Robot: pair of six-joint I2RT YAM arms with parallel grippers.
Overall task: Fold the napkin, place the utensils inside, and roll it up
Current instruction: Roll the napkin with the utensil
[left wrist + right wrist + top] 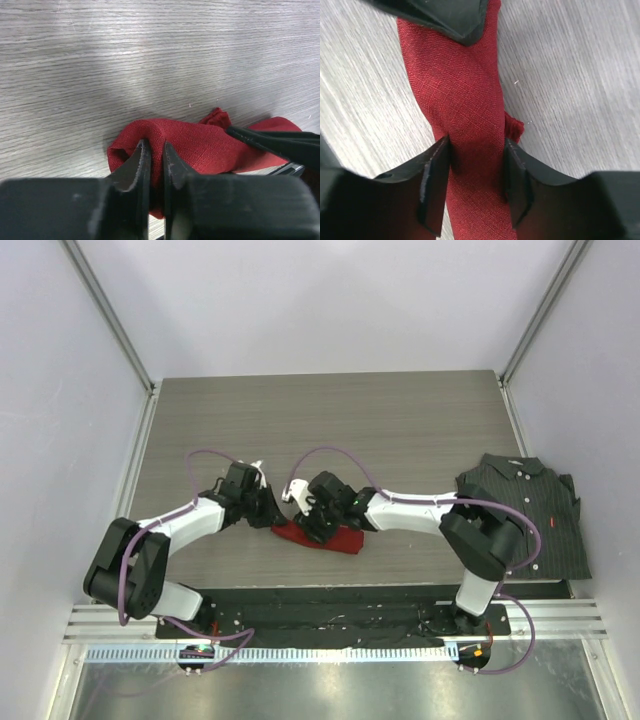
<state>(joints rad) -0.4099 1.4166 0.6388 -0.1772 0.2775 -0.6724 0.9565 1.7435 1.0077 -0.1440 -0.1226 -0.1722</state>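
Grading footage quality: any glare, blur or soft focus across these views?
Top external: sharp, evenly lit, glare on the near metal ledge. Left wrist: napkin crisp, left gripper blurred up close, sheen on the table. Right wrist: napkin weave crisp.

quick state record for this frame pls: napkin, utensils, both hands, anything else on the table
napkin: red, rolled into a tube, lying on the table
utensils: none visible; cannot tell if they are inside the roll
left hand: shut, pinching cloth at one end of the napkin
right hand: jaws on both sides of the roll, partway along, closing on it
other: dark striped shirt, folded, at the table's right edge, apart from the napkin
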